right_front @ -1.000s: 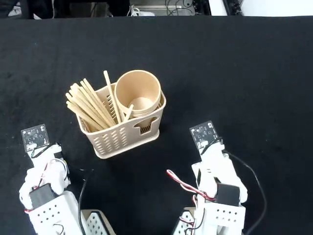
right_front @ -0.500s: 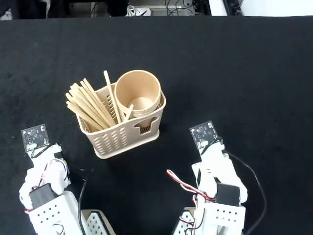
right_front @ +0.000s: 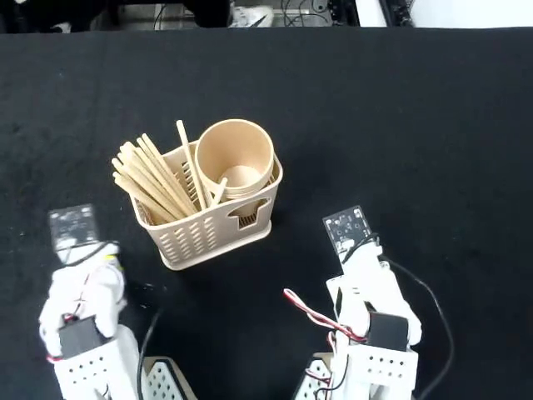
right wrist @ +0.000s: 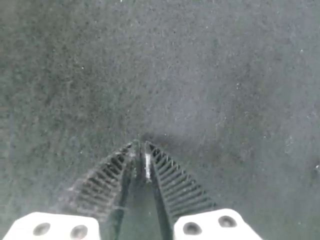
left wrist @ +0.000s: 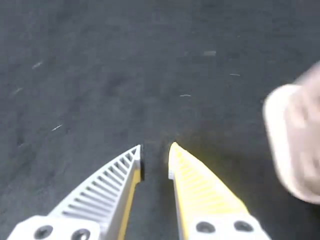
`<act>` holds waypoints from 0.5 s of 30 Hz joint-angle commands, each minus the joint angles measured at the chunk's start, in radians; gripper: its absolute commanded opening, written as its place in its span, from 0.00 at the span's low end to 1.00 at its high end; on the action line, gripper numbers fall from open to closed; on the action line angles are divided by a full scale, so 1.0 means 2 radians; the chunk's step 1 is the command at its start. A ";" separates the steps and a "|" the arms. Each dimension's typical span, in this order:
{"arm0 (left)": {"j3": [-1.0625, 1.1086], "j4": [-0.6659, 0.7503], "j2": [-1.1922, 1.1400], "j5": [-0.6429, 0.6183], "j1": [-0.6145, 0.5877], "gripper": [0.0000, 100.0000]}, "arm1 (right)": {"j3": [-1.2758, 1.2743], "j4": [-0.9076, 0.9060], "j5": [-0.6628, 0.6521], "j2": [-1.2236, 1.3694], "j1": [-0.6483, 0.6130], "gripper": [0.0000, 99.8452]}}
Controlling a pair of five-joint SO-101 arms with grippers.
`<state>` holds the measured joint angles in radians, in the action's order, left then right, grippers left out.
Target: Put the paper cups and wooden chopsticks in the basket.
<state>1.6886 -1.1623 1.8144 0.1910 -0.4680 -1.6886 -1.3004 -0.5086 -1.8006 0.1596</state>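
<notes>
The basket (right_front: 212, 229) on the counter (right_front: 416, 125) contains the paper cups (right_front: 236, 150) and wooden chopsticks (right_front: 154, 179); left fingers (left wrist: 117, 175) stand narrowly parted, right fingers (right wrist: 172, 175) closed tip-to-tip.

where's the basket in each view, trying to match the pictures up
high view: basket left of centre, paper cups and chopsticks in it.
left wrist view: blurred pale shape, likely the basket's corner, off to one side of the left gripper.
right wrist view: right gripper over the cloth.
shared landmark: the black table cloth.
</notes>
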 commanded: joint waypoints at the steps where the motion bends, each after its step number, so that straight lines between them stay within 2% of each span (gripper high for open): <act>1: 0.004 -0.004 0.005 0.004 0.135 0.10 | 0.002 -0.002 -0.002 -0.036 -0.005 0.01; 5: 0.004 -0.004 0.004 0.004 0.237 0.10 | 0.002 -0.002 -0.002 -0.036 -0.005 0.01; 8: 0.004 -0.004 0.004 0.004 0.285 0.10 | 0.002 -0.002 -0.002 -0.036 -0.005 0.01; 15: 0.004 -0.004 0.004 0.004 0.327 0.10 | 0.002 -0.002 -0.002 -0.036 -0.005 0.01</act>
<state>1.6886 -1.1684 1.8174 0.1895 0.1458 -1.6886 -1.3004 -0.5086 -1.8006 0.1596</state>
